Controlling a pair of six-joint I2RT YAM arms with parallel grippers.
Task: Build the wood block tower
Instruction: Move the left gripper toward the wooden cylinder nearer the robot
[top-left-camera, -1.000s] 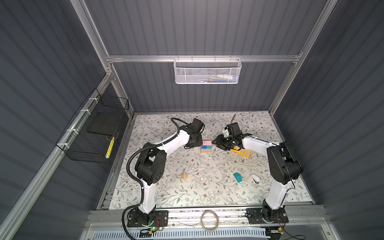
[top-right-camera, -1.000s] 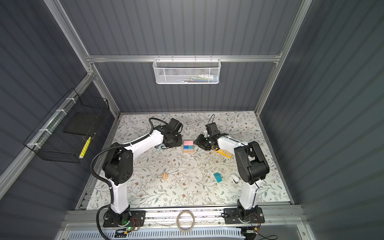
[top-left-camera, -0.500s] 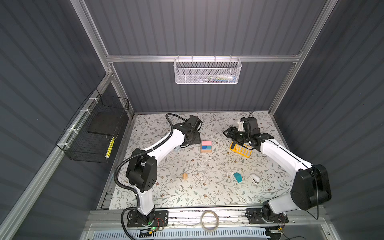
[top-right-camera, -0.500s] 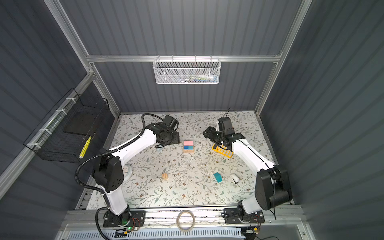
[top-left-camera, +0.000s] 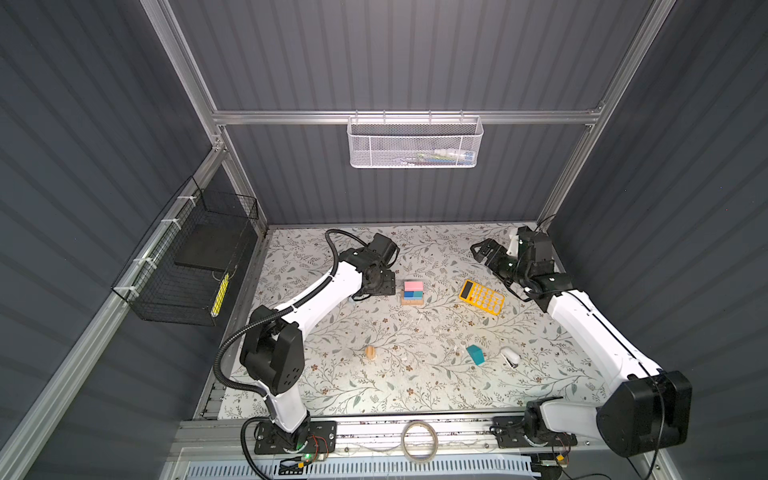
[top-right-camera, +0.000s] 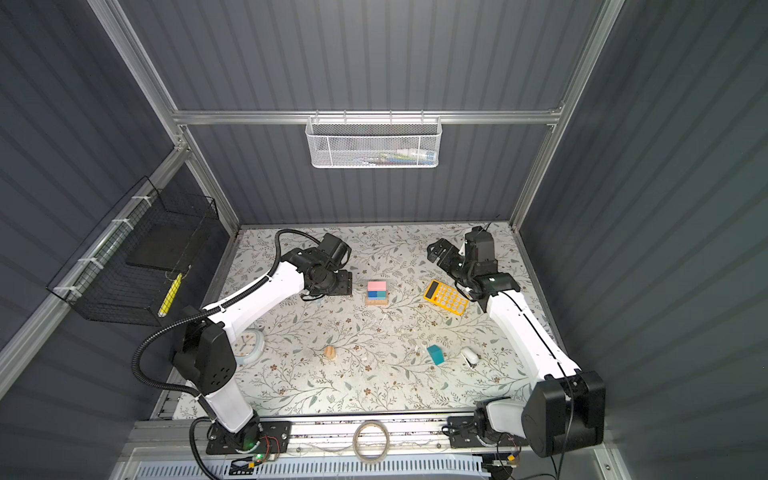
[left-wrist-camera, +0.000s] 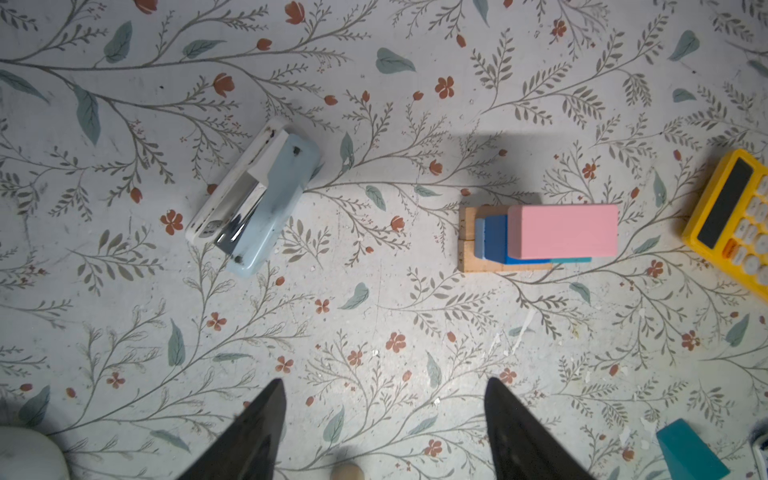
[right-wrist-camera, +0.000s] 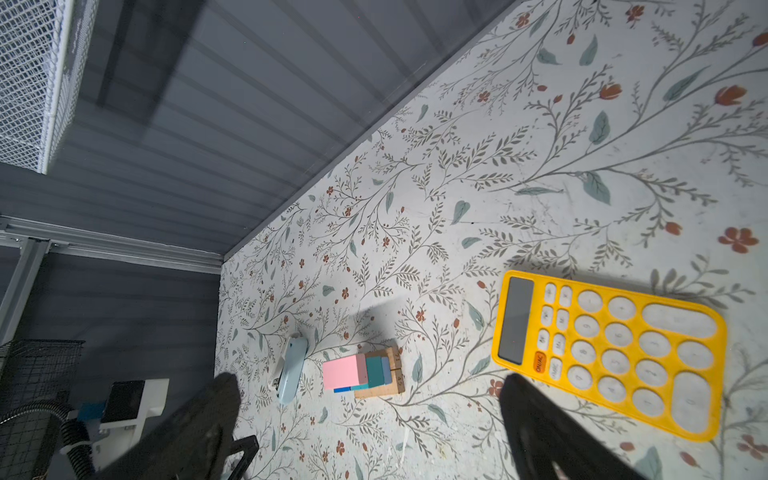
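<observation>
The wood block tower (top-left-camera: 412, 293) (top-right-camera: 377, 293) stands mid-table: tan bars at the base, blue and teal blocks above, a pink block (left-wrist-camera: 563, 230) (right-wrist-camera: 344, 372) on top. A teal pointed roof piece (top-left-camera: 475, 354) (top-right-camera: 435, 354) (left-wrist-camera: 690, 453) lies loose near the front right. A small tan piece (top-left-camera: 370, 352) (top-right-camera: 330, 353) lies near the front middle. My left gripper (top-left-camera: 382, 286) (top-right-camera: 341, 286) (left-wrist-camera: 384, 380) hangs open and empty just left of the tower. My right gripper (top-left-camera: 482, 249) (top-right-camera: 436, 251) (right-wrist-camera: 370, 376) is open and empty, raised at the far right.
A yellow calculator (top-left-camera: 482, 297) (top-right-camera: 446, 298) (right-wrist-camera: 606, 353) lies right of the tower. A pale blue stapler (left-wrist-camera: 257, 203) (right-wrist-camera: 291, 370) lies left of it, under my left arm. A small white object (top-left-camera: 510, 357) sits by the roof piece; a round clock (top-right-camera: 249, 347) is front left.
Both grippers have let go and drawn back from the tower, opening wide. The right arm swung out to the far right corner; the left pulled a little to the left.
</observation>
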